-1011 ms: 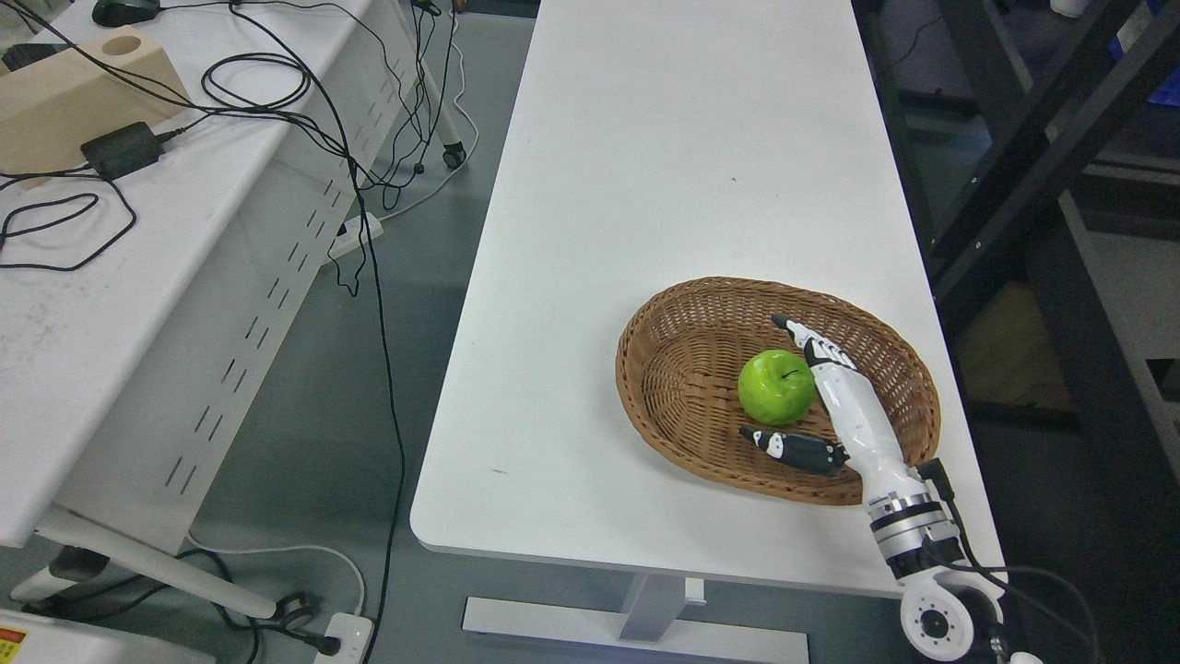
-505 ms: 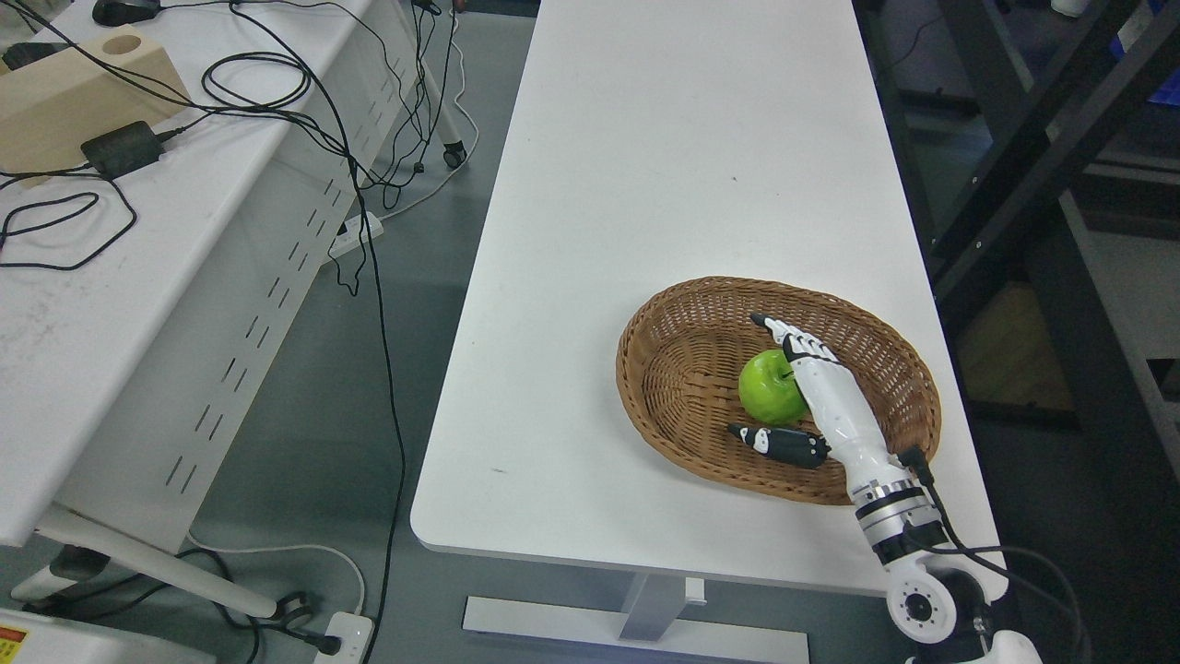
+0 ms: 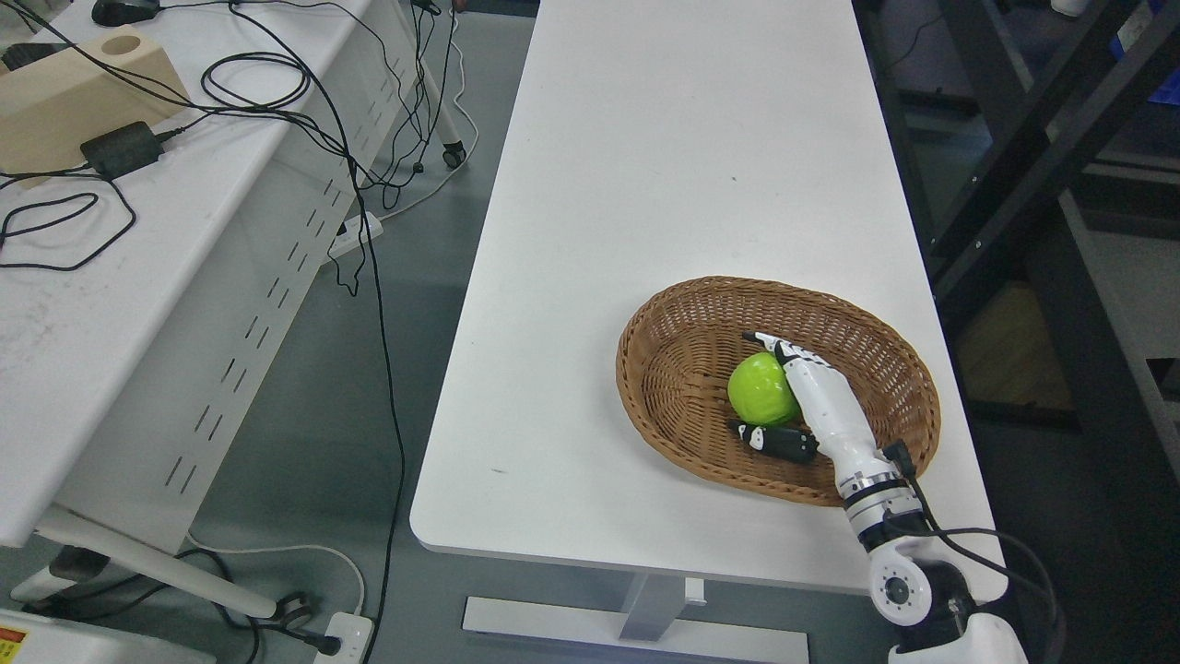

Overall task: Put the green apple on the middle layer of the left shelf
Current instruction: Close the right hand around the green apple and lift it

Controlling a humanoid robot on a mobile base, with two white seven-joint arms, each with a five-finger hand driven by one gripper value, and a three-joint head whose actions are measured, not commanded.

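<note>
The green apple lies inside a brown wicker basket on the white table. My right hand reaches into the basket from the lower right. Its white fingers lie along the apple's right side and the dark thumb presses against its near side, as the hand starts to close on the apple. The apple still rests on the basket's floor. My left arm is out of sight. No left shelf shows in this view.
A dark metal shelf frame stands just right of the table. To the left, another white table carries black cables, a power adapter and a wooden block. Cables hang into the aisle between the tables.
My right hand slid left and forward against the apple and started to close around it. The apple shifted slightly left and rolled, hiding its stem.
</note>
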